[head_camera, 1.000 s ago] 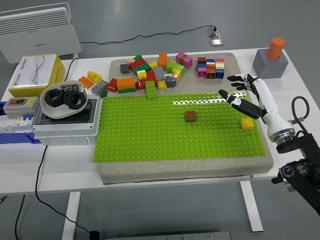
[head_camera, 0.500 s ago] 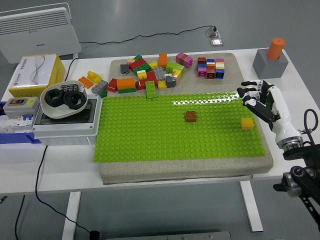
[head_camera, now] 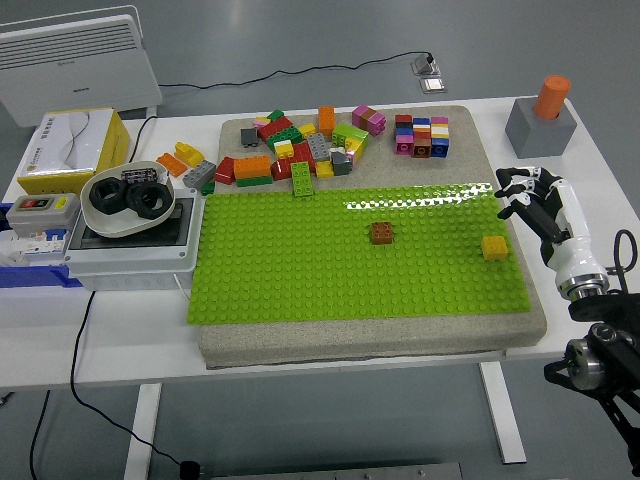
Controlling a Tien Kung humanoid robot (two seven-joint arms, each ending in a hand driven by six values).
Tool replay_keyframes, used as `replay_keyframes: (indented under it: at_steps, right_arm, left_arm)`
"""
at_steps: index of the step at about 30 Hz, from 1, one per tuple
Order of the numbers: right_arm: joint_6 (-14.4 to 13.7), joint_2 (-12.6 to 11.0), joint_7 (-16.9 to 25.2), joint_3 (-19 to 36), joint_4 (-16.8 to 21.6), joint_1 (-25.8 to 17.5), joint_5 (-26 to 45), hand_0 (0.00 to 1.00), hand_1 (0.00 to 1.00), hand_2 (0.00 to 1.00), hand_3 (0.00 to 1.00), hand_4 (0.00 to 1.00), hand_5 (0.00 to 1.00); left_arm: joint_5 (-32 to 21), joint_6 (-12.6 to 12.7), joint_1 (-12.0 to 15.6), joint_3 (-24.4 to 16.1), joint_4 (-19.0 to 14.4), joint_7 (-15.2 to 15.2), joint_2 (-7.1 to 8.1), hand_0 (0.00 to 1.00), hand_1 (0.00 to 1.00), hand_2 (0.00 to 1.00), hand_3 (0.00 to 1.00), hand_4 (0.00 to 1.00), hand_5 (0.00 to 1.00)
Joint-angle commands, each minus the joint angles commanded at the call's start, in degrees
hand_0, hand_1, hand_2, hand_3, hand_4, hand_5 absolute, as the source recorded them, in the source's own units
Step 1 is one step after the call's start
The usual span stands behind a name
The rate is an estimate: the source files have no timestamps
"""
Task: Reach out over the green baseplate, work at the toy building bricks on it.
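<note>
Green baseplate [head_camera: 300, 270] lies crosswise (brick-dotted).

Green baseplate [head_camera: 300, 270] carries a brown brick [head_camera: 381, 233] and a yellow brick [head_camera: 493, 247]; white table [head_camera: 120, 340]

The robot's right hand [head_camera: 528, 198] has pulled back off the green baseplate [head_camera: 300, 270]. A second ago its fingers reached in over the plate's right part, hanging just at twelve o'clock of the yellow brick [head_camera: 493, 247]. Half a second ago it had drawn out to the plate's right edge. Now it sits clear of that edge, at about two o'clock of the yellow brick, over the grey mat's border. The fingers, stretched long before, look more gathered now, though they are small and hard to read. The forearm has slid toward four o'clock.
</note>
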Motion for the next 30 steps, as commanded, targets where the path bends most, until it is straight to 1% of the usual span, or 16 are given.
replay_keyframes:
  at_steps: [3,7,8,11,13,14,17,19,20,23,25,26,30]
  right_arm:
    - [0.0,0.1,-0.1,-0.4,-0.4,-0.1,-0.1,0.317,0.209,0.362,0.498,0.767,0.503]
    - [0.1,0.2,-0.5,-1.6,-0.9,-0.1,-1.3,0.317,0.209,0.362,0.498,0.767,0.503]
    - [0.1,0.2,-0.6,-1.9,-0.9,-0.1,-1.5,0.334,0.219,0.374,0.507,0.760,0.503]
    - [0.1,0.5,-0.9,-2.9,-1.0,-0.1,-2.3,0.334,0.219,0.374,0.507,0.760,0.503]
    - [0.0,0.5,-1.0,-3.4,-1.0,0.0,-2.7,0.334,0.219,0.374,0.507,0.760,0.503]
    - [-0.1,0.5,-1.1,-3.5,-1.0,-0.1,-2.8,0.358,0.232,0.381,0.515,0.758,0.504]
    - [-0.2,0.6,-1.2,-3.4,-1.0,-0.3,-3.2,0.358,0.232,0.381,0.515,0.758,0.504]
    - [-0.2,0.5,-1.2,-3.2,-1.0,-0.4,-3.3,0.358,0.232,0.381,0.515,0.758,0.504]
    - [-0.2,0.5,-1.2,-3.2,-1.0,-0.3,-3.4,0.359,0.235,0.385,0.519,0.758,0.503]
    - [-0.2,0.5,-1.1,-3.3,-1.1,0.0,-3.4,0.359,0.235,0.385,0.519,0.758,0.503]
    - [-0.2,0.8,-1.1,-3.4,-1.2,0.1,-3.5,0.359,0.235,0.385,0.519,0.758,0.503]
    - [-0.2,0.9,-1.1,-3.4,-1.2,0.1,-3.7,0.367,0.240,0.390,0.521,0.756,0.503]
    - [-0.1,1.0,-1.0,-3.1,-1.1,0.5,-4.1,0.367,0.240,0.390,0.521,0.756,0.503]
  left_arm:
    - [-2.1,-0.7,1.0,-0.1,0.5,-0.2,0.05,0.756,0.659,0.601,0.564,0.520,0.501]
    - [-6.9,-2.6,3.4,-1.5,1.1,0.0,0.06,0.756,0.659,0.601,0.564,0.520,0.501]
    - [-8.1,-2.9,4.0,-2.0,1.1,0.0,0.04,0.761,0.680,0.666,0.655,0.679,0.998]
    - [-12.6,-4.3,6.4,-3.3,0.8,0.4,-0.22,0.761,0.680,0.666,0.655,0.679,0.998]
    - [-16.3,-5.6,7.9,-3.1,0.5,1.0,-0.67,0.761,0.680,0.666,0.655,0.679,0.998]
    - [-18.4,-6.4,8.5,-3.2,0.4,1.6,-1.05,0.760,0.694,0.708,0.719,0.760,0.998]
    - [-23.3,-8.0,9.3,-5.5,0.3,2.9,-2.07,0.760,0.694,0.708,0.719,0.760,0.998]
    - [-25.8,-8.7,9.0,-7.5,0.3,3.8,-2.55,0.760,0.694,0.708,0.719,0.760,0.998]
    - [-26.8,-8.9,8.7,-8.6,0.4,4.3,-2.76,0.736,0.712,0.765,0.900,0.911,0.998]
    - [-26.9,-9.6,7.8,-12.0,0.4,5.6,-3.15,0.736,0.712,0.765,0.900,0.911,0.998]
    - [-25.4,-9.8,7.2,-14.5,0.3,5.9,-3.36,0.736,0.712,0.765,0.900,0.911,0.998]
    - [-24.2,-9.9,6.9,-15.9,0.3,6.0,-3.39,0.718,0.681,0.777,0.968,0.960,0.998]
    - [-19.4,-9.6,5.5,-19.9,0.2,5.9,-3.24,0.718,0.681,0.777,0.968,0.960,0.998]
